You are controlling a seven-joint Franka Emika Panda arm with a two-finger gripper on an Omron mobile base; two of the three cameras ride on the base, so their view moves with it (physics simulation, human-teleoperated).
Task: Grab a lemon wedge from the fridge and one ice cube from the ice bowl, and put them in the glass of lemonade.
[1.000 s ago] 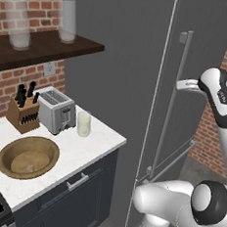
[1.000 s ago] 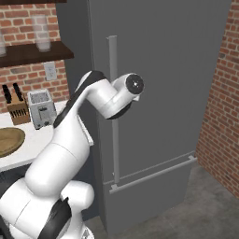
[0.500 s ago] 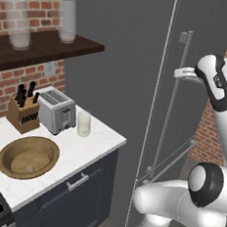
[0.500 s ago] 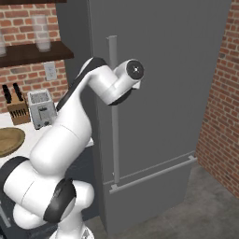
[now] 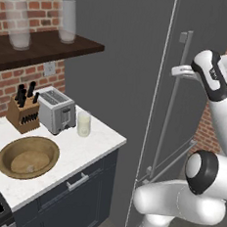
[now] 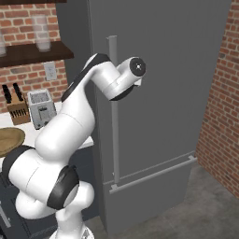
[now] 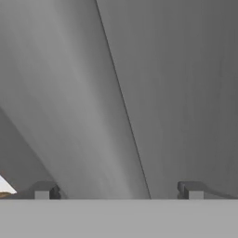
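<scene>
Grey fridge (image 5: 137, 88) handle (image 5: 170, 101) between open end effector (image 7: 118, 190) fingertips.

No readable text, brand, number or sign stands on anything here. The fridge (image 5: 137, 88) door is plain grey, and the toaster (image 5: 57, 111) and knife block (image 5: 23, 113) on the bench (image 5: 92, 148) carry no lettering that can be made out.

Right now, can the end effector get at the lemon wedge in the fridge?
Probably not yet. The fridge door looks shut, so its inside is closed off. The open end effector sits right at the bar handle, well placed to pull first.
</scene>
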